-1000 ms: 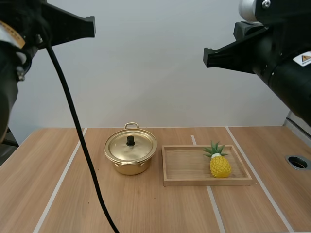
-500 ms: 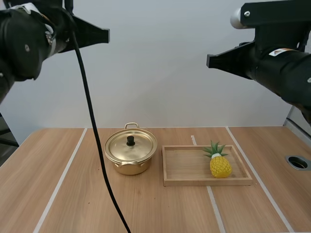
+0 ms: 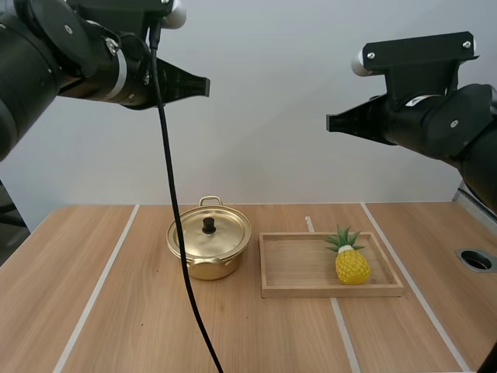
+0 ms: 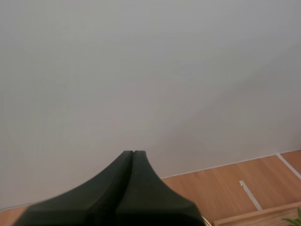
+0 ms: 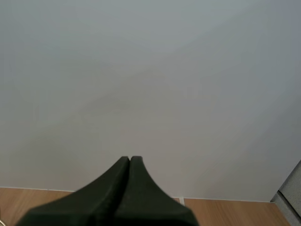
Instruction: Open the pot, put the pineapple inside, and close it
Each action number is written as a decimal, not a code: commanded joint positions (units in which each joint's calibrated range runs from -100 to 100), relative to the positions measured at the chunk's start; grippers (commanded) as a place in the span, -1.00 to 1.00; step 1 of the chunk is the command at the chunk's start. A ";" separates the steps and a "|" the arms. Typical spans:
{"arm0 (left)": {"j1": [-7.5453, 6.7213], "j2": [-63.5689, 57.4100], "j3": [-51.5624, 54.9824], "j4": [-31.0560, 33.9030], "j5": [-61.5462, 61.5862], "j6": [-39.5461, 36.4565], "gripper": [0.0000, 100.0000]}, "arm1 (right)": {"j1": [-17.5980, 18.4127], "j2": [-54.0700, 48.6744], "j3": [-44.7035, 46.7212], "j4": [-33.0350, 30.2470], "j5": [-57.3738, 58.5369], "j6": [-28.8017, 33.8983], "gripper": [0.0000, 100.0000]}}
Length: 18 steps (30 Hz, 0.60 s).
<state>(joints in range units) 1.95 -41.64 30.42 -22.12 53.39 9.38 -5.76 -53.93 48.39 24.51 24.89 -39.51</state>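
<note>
A gold pot (image 3: 208, 250) with its lid (image 3: 210, 233) on and a black knob sits on the table left of centre. To its right a yellow pineapple (image 3: 351, 261) with green leaves lies in a wooden tray (image 3: 295, 272). My left gripper (image 3: 206, 86) hangs high above the pot, fingers together as one dark wedge (image 4: 133, 153). My right gripper (image 3: 329, 123) is high over the tray, its fingers (image 5: 129, 160) also pressed together on nothing.
Pale tape lines run across the wooden table (image 3: 233, 334). A round dark hole (image 3: 475, 259) sits at the table's right edge. A corner of the tray (image 4: 263, 214) shows beyond my left gripper.
Both arms have swung forward and down; the left gripper tip moved rightward, the right arm's body shifted left and lower. Pot, tray and pineapple have not moved.
</note>
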 commanded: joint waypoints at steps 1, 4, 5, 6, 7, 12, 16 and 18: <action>-0.23 2.15 -0.60 -1.37 -0.31 2.27 -1.00 | -0.27 -0.16 -0.51 -0.54 -0.50 0.66 -1.00; -0.23 4.19 -0.60 -1.71 -0.31 4.14 -1.00 | -0.86 0.27 -0.51 -1.28 -0.50 0.66 -1.00; -0.23 4.87 -0.70 -1.84 -0.31 4.68 -1.00 | -1.14 0.43 -0.51 -1.28 -0.50 0.66 -1.00; -0.23 5.57 -0.76 -2.12 -0.11 5.22 -1.00 | -1.50 0.74 -0.51 -1.28 -0.50 0.66 -1.00; -0.23 6.19 -0.94 -2.59 0.56 5.79 -1.00 | -1.81 1.14 -0.51 -1.28 -0.35 0.66 -1.00; -0.23 9.09 -4.61 -3.02 9.29 6.23 -1.00 | -2.09 2.07 -0.51 -1.28 4.30 0.66 -1.00; -0.23 9.23 -6.10 -3.31 12.08 6.23 -1.00 | -2.09 2.07 -0.51 -1.43 4.85 0.66 -1.00; -0.23 9.08 -6.10 -3.57 13.01 6.10 -1.00 | -2.09 2.07 -0.51 -1.55 4.85 0.66 -1.00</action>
<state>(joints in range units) 1.95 -32.32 24.98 -24.35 64.96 15.40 -7.62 -51.49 48.39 23.31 29.85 -39.06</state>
